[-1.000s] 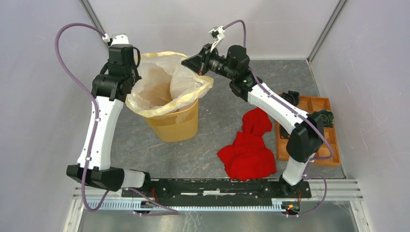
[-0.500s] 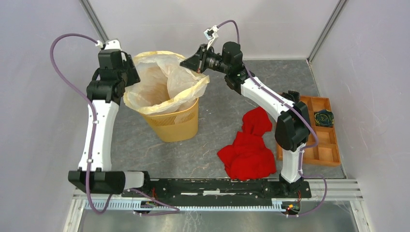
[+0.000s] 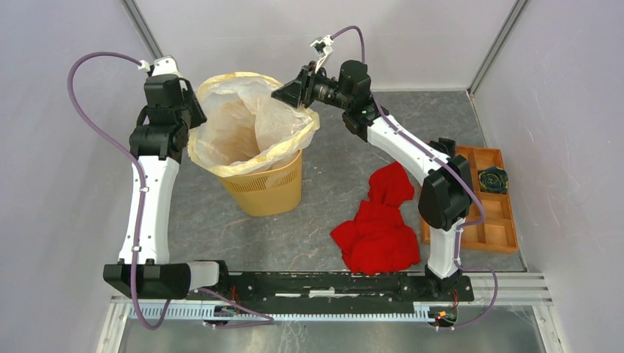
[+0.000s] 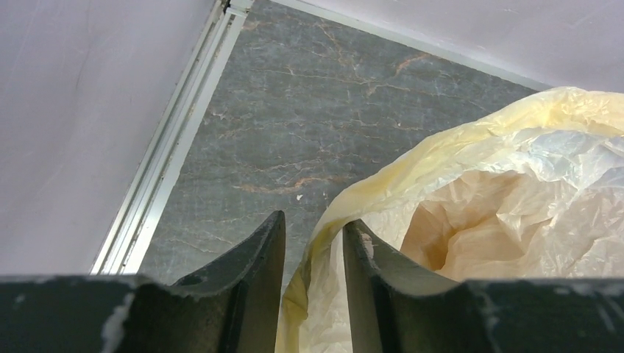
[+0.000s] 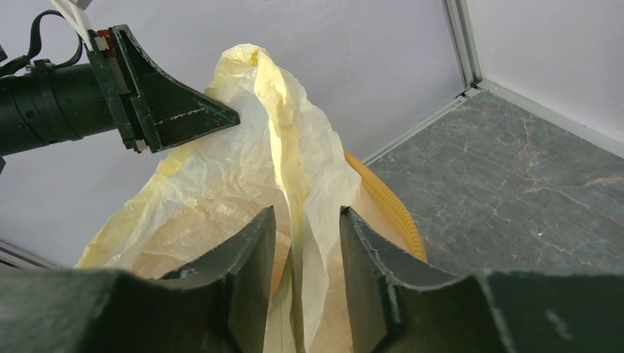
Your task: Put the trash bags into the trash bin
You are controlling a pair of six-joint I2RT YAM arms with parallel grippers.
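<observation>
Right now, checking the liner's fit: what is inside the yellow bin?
Only the trash bag, opened, its edge standing above the trash bin rim. Its film hides the bin's floor and inner walls.

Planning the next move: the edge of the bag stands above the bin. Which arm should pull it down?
Probably both: right gripper straddles the raised bag fold; left gripper straddles the bag's raised edge too.
</observation>
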